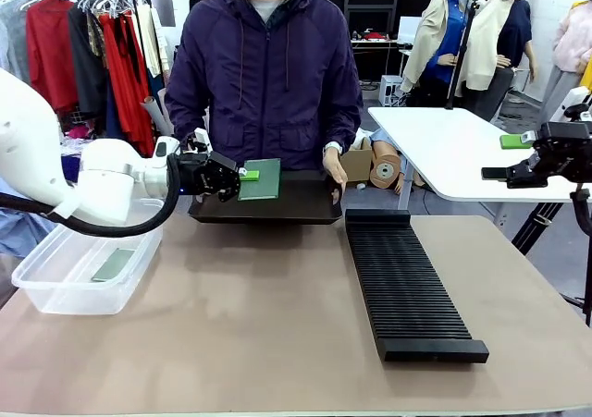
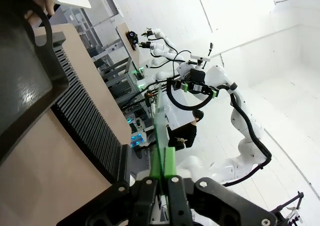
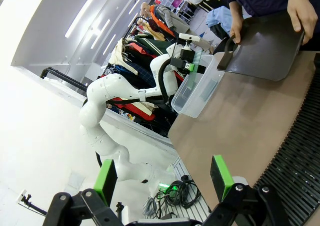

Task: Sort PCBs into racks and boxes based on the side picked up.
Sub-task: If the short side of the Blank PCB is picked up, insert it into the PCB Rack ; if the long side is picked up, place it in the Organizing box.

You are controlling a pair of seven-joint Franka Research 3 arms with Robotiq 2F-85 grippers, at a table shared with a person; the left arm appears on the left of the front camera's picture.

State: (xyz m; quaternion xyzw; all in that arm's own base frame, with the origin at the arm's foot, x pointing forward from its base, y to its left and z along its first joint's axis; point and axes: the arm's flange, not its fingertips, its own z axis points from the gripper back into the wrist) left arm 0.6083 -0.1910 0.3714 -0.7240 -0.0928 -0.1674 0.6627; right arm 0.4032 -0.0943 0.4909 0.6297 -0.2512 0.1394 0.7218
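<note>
My left gripper (image 1: 242, 174) is shut on the left edge of a green PCB (image 1: 262, 178) and holds it just above the shallow black tray (image 1: 277, 212). In the left wrist view the PCB (image 2: 160, 126) stands edge-on between the closed green pads of that gripper (image 2: 165, 172). The long black ribbed rack (image 1: 407, 283) lies right of centre. At the left table edge sits the clear box (image 1: 55, 283) with one PCB (image 1: 113, 264) inside. My right gripper (image 1: 504, 156) hangs open and empty at the far right, raised above the table; it (image 3: 164, 176) looks across the rack (image 3: 300, 156) toward the box (image 3: 197, 88).
A person in a purple jacket stands at the far side and holds the tray by both ends, one hand (image 1: 334, 169) at its right end. A white side table (image 1: 444, 149) stands behind the right gripper. Bare tabletop (image 1: 250, 315) lies between box and rack.
</note>
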